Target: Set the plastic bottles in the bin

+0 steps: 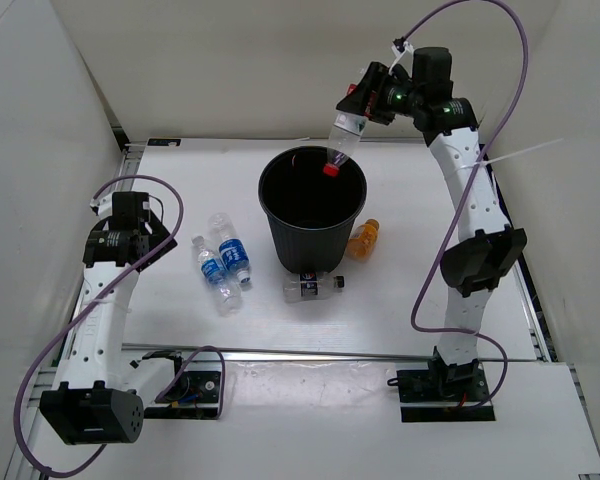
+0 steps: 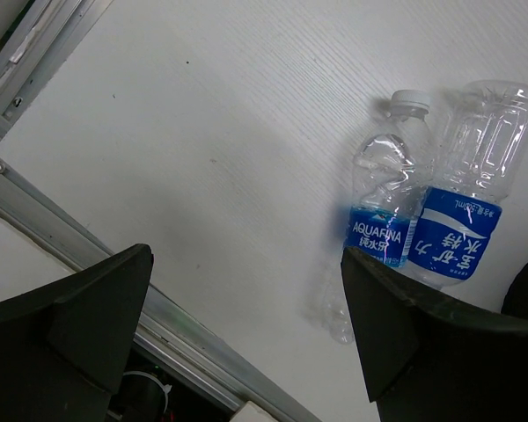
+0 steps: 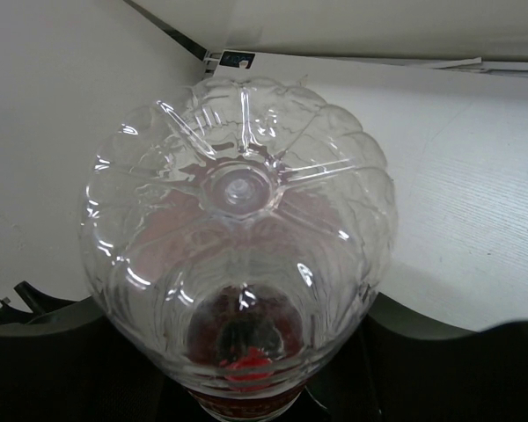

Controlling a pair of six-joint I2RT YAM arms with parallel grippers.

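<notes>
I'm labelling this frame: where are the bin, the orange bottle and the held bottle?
bin (image 1: pixel 313 250), top view, front wall.
orange bottle (image 1: pixel 363 239), top view, body.
held bottle (image 1: pixel 341 140), top view, clear body.

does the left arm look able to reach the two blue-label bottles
Probably yes: the left gripper is open and empty, and the Aquafina bottle and the other blue-label bottle lie on the table beside it with nothing between. They lie close together, so picking one may be tight.

The right jaws hold the red-capped bottle (image 1: pixel 342 140) tilted, cap down, above the black bin (image 1: pixel 310 250).
</notes>
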